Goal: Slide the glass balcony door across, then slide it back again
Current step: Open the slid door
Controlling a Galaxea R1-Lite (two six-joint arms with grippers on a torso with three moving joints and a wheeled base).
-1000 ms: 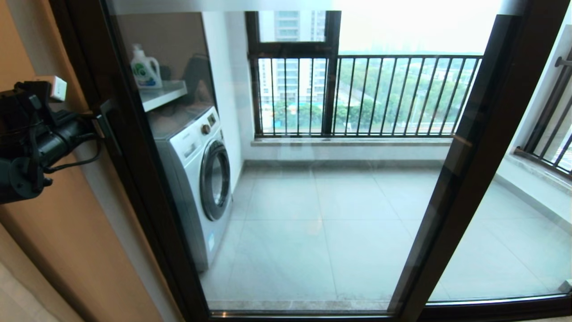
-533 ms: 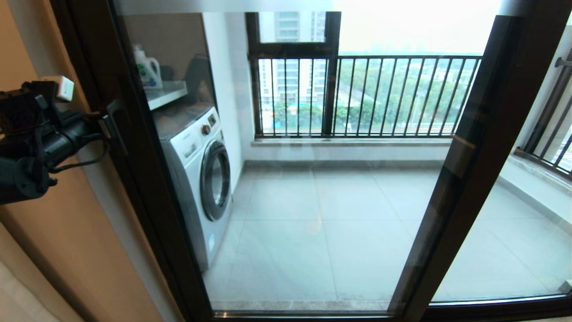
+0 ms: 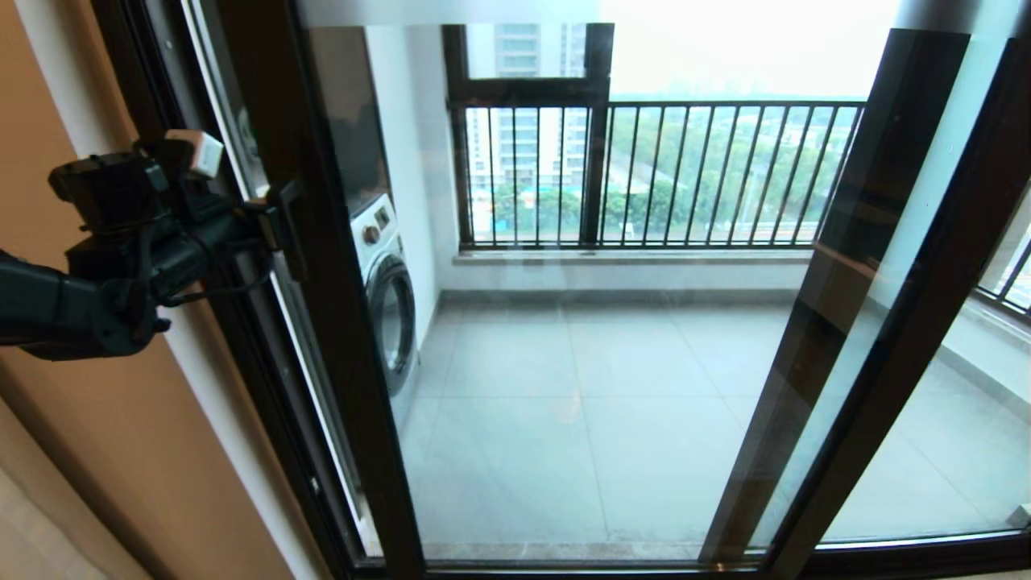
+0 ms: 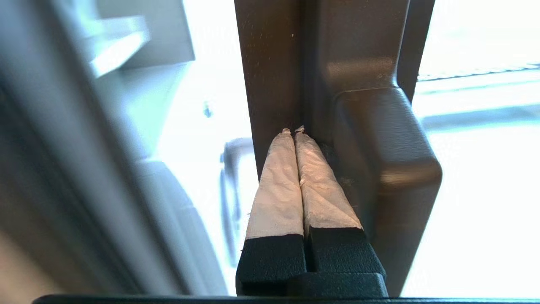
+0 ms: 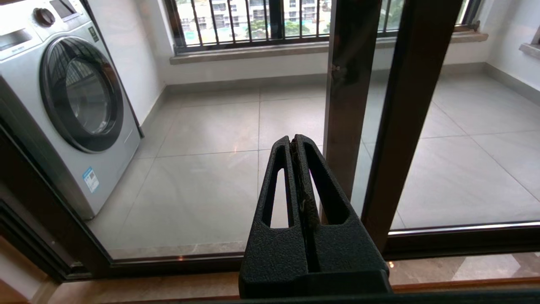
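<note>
The left tool (image 3: 270,216) is found at the handle (image 3: 288,229) of the glass balcony door (image 3: 338,322), on the door's left stile. In the left wrist view its white-wrapped fingertips (image 4: 295,139) are pressed together with nothing between them, wedged into the corner between stile and handle block (image 4: 379,169) — a push contact, not a clamp.

A narrow gap is noted between the left stile and the fixed frame (image 3: 153,89) at the wall, and the door's right stile (image 3: 910,306) stands clear to the right of the neighbouring pane's stile (image 3: 838,266). The first step, sliding the door across, is judged to be in hand and only partly done.

The next move is judged to call for a steady sideways push along the track, with the fingertips kept seated behind the handle block so that they are not slipped off the stile. For the return slide, contact on the handle's opposite side would be required.

The right tool (image 5: 297,143) is held low in front of the glass, fingers together, idle.

Beyond the glass a grey tiled balcony floor (image 3: 580,403) is seen — a front-loading washing machine (image 3: 387,298) stands at its left, and a window with black railing bars (image 3: 660,173) closes the far side. An orange-brown wall (image 3: 105,451) adjoins the frame.
</note>
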